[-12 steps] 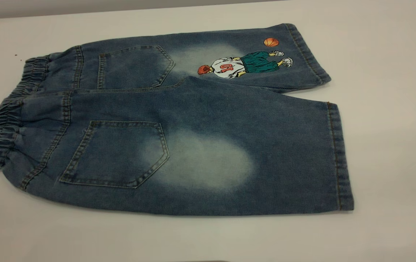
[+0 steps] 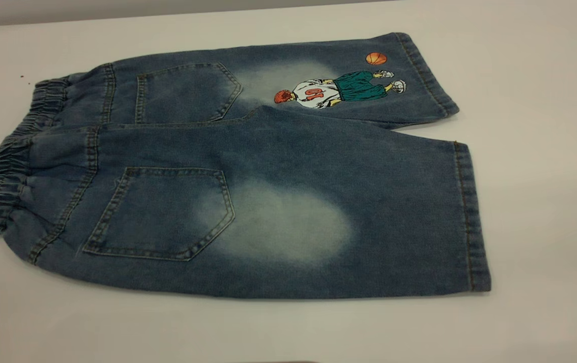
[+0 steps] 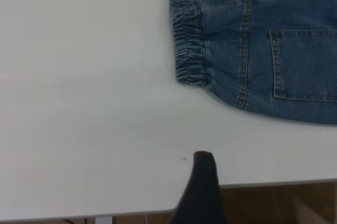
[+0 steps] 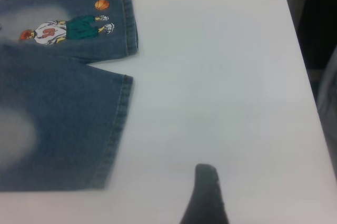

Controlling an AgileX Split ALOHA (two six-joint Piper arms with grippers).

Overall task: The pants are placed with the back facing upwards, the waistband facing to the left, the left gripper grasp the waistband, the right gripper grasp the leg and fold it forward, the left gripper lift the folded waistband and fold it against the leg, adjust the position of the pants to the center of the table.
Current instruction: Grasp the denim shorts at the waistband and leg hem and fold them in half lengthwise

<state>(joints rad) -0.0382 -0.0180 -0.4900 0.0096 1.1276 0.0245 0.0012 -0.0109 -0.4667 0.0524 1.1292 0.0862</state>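
The denim shorts [image 2: 248, 176] lie flat, unfolded, back pockets up on the white worktop [image 2: 535, 101], nothing covering them. Off the gathered waistband [image 3: 187, 40] hangs the left claw [image 3: 202, 182]; the right claw [image 4: 206, 192] is off the plain leg [image 4: 63, 129]. Neither touches cloth; their grip cannot be told.

Three views of one table, none showing both arms whole.
The exterior view looks down obliquely, close over the pants [image 2: 248, 191] on the table [image 2: 535, 101]. The left wrist view takes in the waistband [image 3: 187, 34] end; the right wrist view takes in the hems; each shares its part with the exterior.
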